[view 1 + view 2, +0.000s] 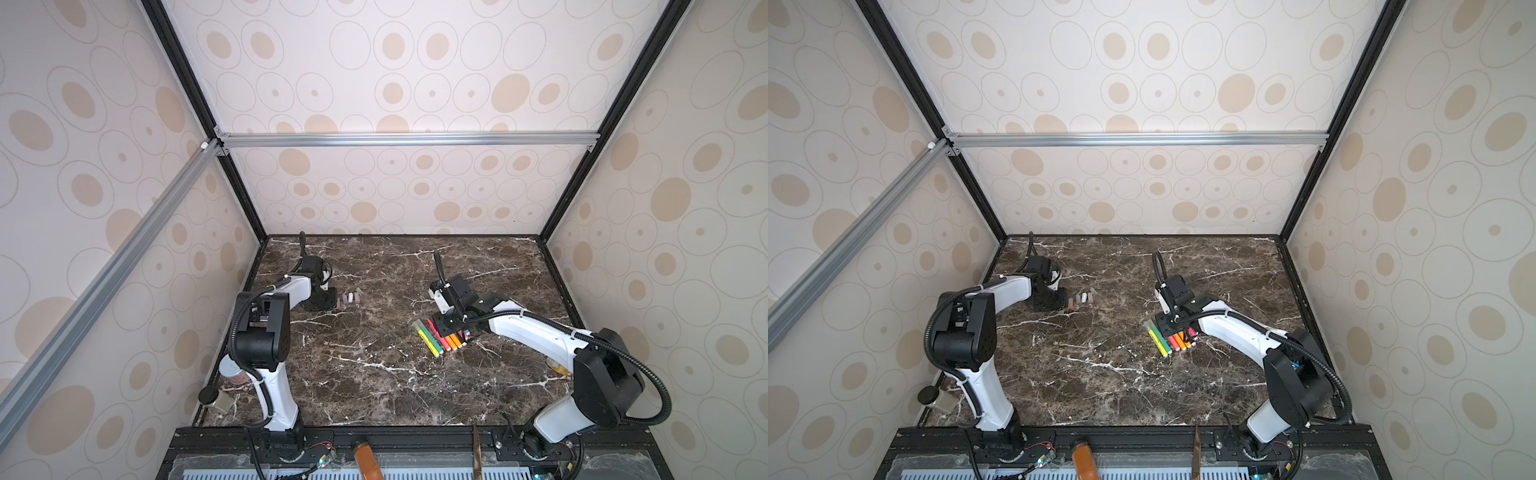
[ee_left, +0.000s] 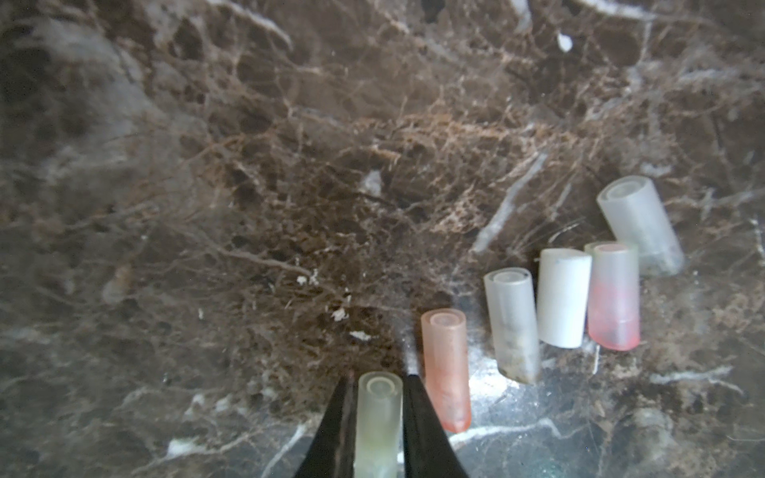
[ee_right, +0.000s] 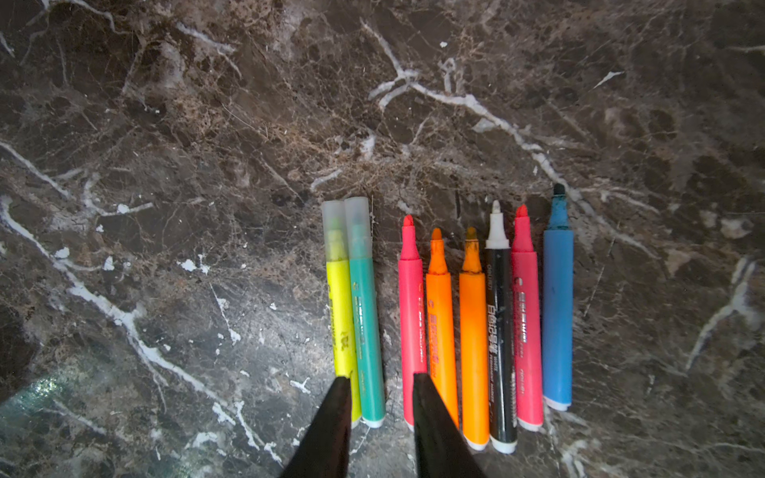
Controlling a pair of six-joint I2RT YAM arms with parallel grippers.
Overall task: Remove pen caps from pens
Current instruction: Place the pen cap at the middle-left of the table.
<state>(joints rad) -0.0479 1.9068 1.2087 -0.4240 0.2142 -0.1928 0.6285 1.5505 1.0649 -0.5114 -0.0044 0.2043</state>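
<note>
Logging the left claw (image 2: 381, 376) pinching shut on a pale greenish cap (image 2: 379, 426), nothing else in its grip; counting five more lying loose on the marble table (image 2: 248, 165) beyond its tips: a reddish cap (image 2: 446, 368) just beside the claw, then a grey cap (image 2: 512, 323), a white cap (image 2: 564, 298), a pink-tinted cap (image 2: 613, 296), a second grey cap (image 2: 639, 225) farthest out.

Logging the right claw (image 3: 381, 377) standing part open, gripping nothing, straddling the tail of the green pen (image 3: 366, 327); noting the yellow pen (image 3: 341, 314) touching it, both wearing caps; counting six bare-tipped pens (image 3: 473, 331) beside, from the pink pen (image 3: 412, 306) out to the blue pen (image 3: 558, 310).

Judging six of eight uncapped, two remaining, held cap awaiting set-down.

Failing to see the held cap's lower end, cut off at the frame edge; failing to tell whether touching the table; finding yellow and pink tails covered by the right claw's fingers (image 3: 331, 426); in both top views, finding the pen caps (image 1: 352, 297) mere pale specks and the right claw's tips hidden beneath its wrist.
</note>
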